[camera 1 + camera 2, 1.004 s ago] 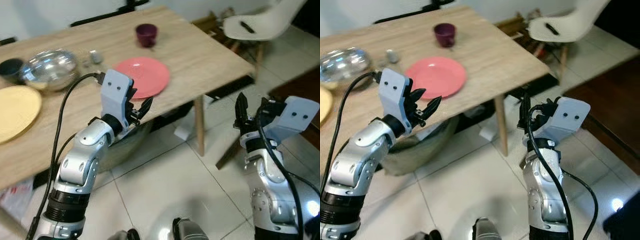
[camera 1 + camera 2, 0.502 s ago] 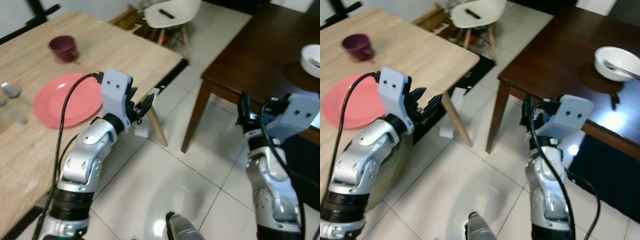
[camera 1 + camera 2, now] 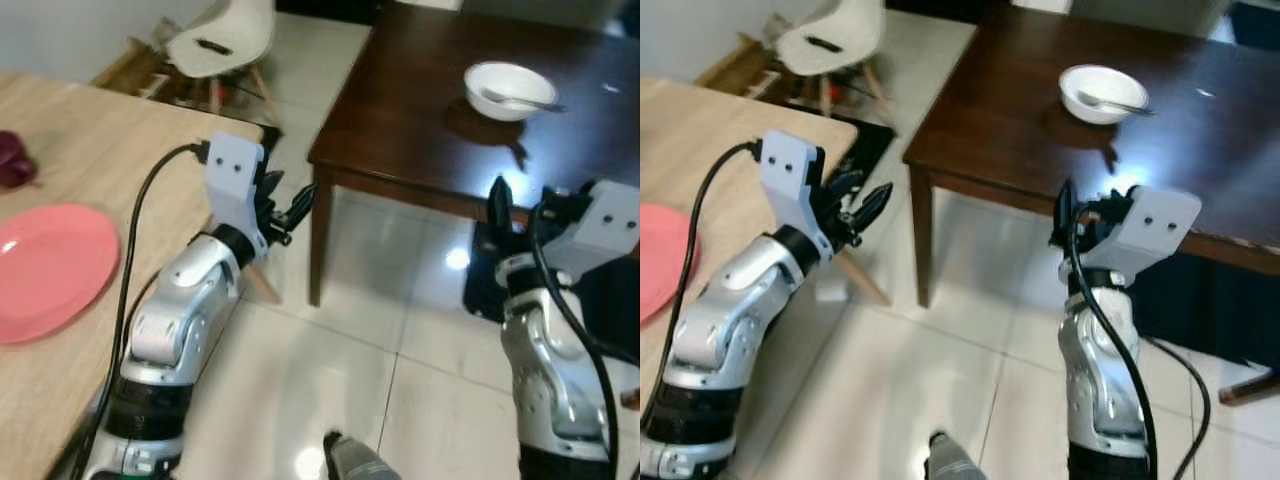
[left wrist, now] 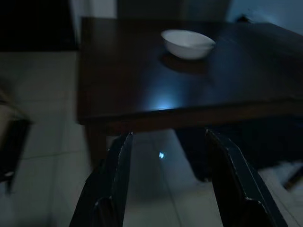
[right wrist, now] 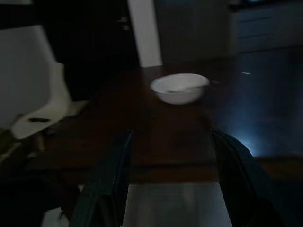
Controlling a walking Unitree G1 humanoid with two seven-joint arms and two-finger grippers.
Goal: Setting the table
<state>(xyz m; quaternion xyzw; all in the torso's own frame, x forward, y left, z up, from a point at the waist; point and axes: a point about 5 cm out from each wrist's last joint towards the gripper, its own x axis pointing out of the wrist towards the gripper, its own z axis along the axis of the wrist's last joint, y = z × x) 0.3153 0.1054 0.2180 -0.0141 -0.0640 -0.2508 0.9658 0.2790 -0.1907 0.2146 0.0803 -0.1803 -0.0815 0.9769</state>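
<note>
White bowl with spoon sitting on dark surface, at 12 o'clock from right end effector, nearer than left end effector; both spread, holding nothing

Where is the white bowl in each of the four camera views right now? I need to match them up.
Left eye view: white bowl top right, on the dark table.
Right eye view: bowl top centre-right, same table.
Left wrist view: upper centre, beyond the left gripper, whose fingers stand apart.
Right wrist view: centre, beyond the open right gripper.
Shared landmark: the dark table's near edge; the spoon rests in the bowl.
</note>
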